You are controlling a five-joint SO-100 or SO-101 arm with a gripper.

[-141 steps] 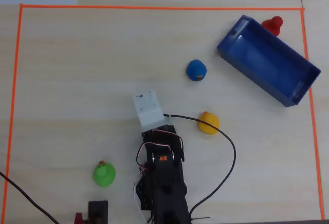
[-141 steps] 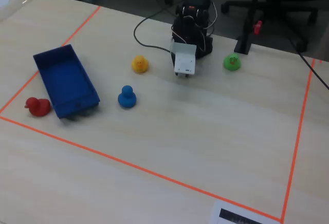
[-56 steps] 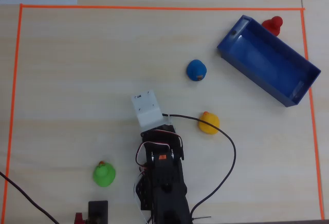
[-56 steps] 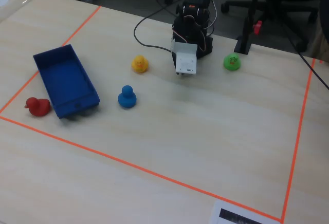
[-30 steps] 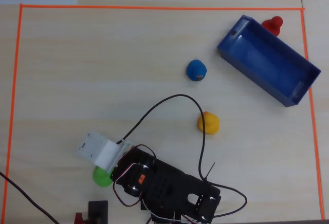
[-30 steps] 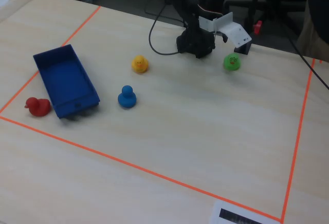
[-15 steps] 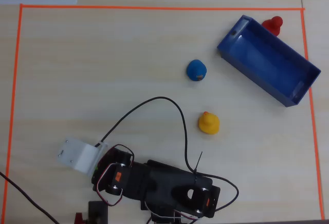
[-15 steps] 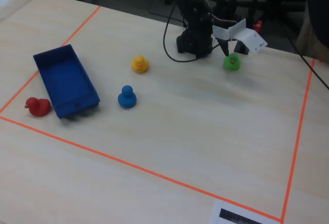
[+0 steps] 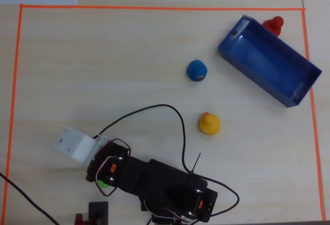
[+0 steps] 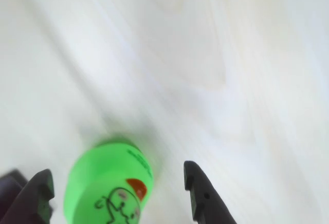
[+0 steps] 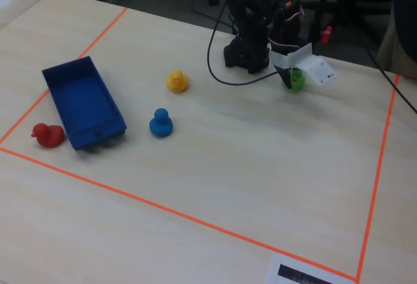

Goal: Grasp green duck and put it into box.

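The green duck [image 10: 110, 188] lies on the table between my gripper's [image 10: 117, 171] two dark fingers, with a gap on each side. The jaws are open and do not touch it. In the fixed view the duck [image 11: 296, 79] sits under the gripper [image 11: 291, 75] near the arm's base at the far right. In the overhead view only a sliver of green [image 9: 104, 183] shows under the arm at the bottom left. The dark blue box [image 9: 250, 75] stands open-topped at the top right, far from the gripper; it is at the left in the fixed view [image 11: 98, 135].
A blue duck [image 9: 197, 70] and a yellow duck [image 9: 209, 123] stand between the arm and the box. A red duck [image 9: 274, 25] sits behind the box. Orange tape [image 9: 154, 7] borders the work area. A black cable [image 9: 175, 116] loops beside the arm.
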